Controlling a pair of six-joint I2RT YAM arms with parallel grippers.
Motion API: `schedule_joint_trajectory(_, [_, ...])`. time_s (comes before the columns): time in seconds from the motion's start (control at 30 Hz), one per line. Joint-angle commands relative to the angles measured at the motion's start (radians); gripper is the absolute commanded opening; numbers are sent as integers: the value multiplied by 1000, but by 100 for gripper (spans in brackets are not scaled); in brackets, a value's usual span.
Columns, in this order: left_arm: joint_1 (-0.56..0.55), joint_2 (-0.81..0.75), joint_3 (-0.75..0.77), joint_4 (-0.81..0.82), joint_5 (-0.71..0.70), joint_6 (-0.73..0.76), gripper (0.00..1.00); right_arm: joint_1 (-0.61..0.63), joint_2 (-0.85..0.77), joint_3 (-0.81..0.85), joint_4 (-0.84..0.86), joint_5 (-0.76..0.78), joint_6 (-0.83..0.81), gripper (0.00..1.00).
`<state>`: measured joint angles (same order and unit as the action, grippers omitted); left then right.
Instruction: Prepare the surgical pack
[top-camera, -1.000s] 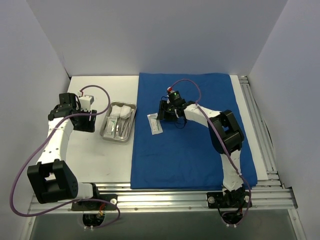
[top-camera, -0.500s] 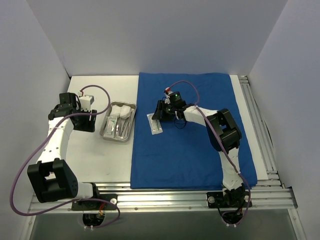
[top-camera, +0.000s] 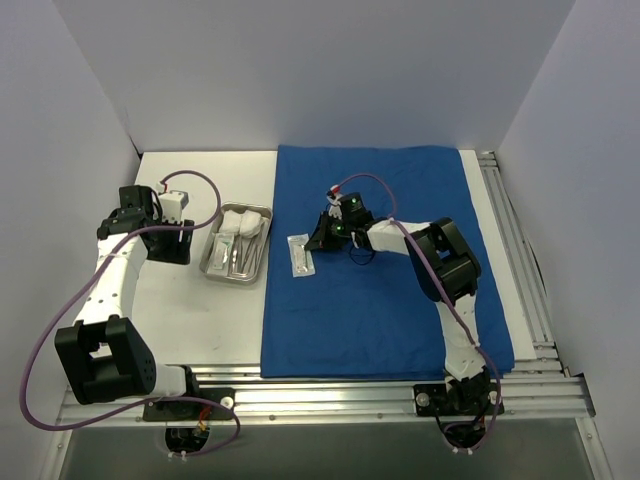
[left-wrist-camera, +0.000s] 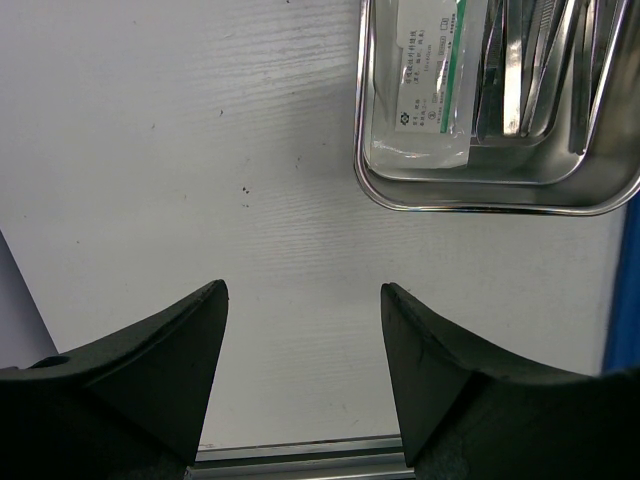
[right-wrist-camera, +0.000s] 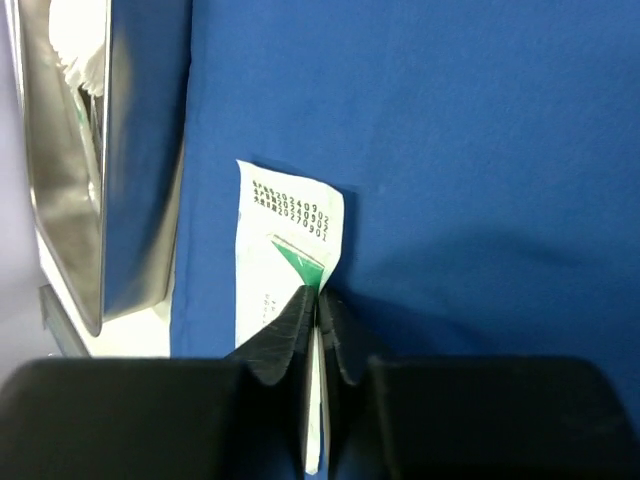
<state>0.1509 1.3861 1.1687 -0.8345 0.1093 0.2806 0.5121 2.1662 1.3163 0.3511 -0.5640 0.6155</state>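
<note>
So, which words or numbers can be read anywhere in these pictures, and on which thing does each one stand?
On the white sachet pinched in the right gripper: three lines of small black code. The last seems to end "20270901"; the rest is too blurred to quote.
On the second sachet lying in the steel tray: black print beside a green stripe, too small to read.
Nothing else shows readable text.

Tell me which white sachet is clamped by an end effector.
The sachet over the blue drape, pinched by the right end effector; the other sachet lies loose in the steel tray.
</note>
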Motion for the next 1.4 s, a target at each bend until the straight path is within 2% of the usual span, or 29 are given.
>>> schedule_joint_trajectory(0.0, [6,-1,16,15,12,3,72,11,-14,-35,17,-65,44,0])
schedule_joint_trajectory(0.23, [6,-12,8,18,7,3,72,22,-146,-91,166,-47,206,0])
schedule_joint_trajectory(0.37, [6,-10,12,21,4,0,72,95,-239,-97,197,110,305,0])
schedule_joint_trajectory(0.47, [6,-12,14,23,4,-3,72,167,-261,-72,200,301,352,0])
schedule_joint_trajectory(0.53, [7,-13,14,20,4,-3,72,235,-234,-39,221,415,391,0])
schedule_joint_trajectory(0.73, [7,-28,8,15,-2,-4,72,324,-132,38,327,558,498,0])
schedule_joint_trajectory(0.97, [6,-16,6,21,-8,-4,72,370,6,155,344,659,535,0])
schedule_joint_trajectory(1.13, [7,-16,-1,29,-11,-1,72,368,86,215,315,650,541,0])
schedule_joint_trajectory(1.2, [6,-12,0,34,-11,2,72,367,101,225,304,619,541,3])
schedule_joint_trajectory(1.37, [-4,40,20,80,-37,26,72,359,83,216,284,575,538,25])
